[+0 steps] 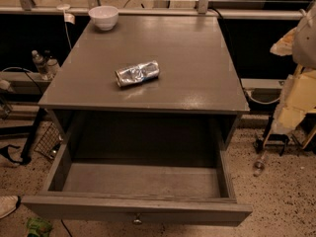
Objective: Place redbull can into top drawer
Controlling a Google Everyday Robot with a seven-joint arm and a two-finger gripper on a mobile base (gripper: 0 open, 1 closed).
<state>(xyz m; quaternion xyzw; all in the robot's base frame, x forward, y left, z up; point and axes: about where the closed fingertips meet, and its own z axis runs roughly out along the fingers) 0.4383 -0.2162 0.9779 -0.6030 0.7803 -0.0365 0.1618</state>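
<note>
Camera view shows the redbull can (138,73) lying sideways on the cabinet top (197,53), within reach above the pulled-out top drawer (74,207), while the gripper (299,94) hangs at the right edge, fully open.

Gripper (292,107) — blurred, at right edge

The redbull can (138,73) lies on its side on the cabinet top (197,58), near the middle of the frame. The white bowl (103,17) stands behind it, at the top's upper left corner. The top drawer (133,209) stands open below, at the frame's bottom. The gripper (286,120) hangs at the right edge, beside the cabinet.
</note>
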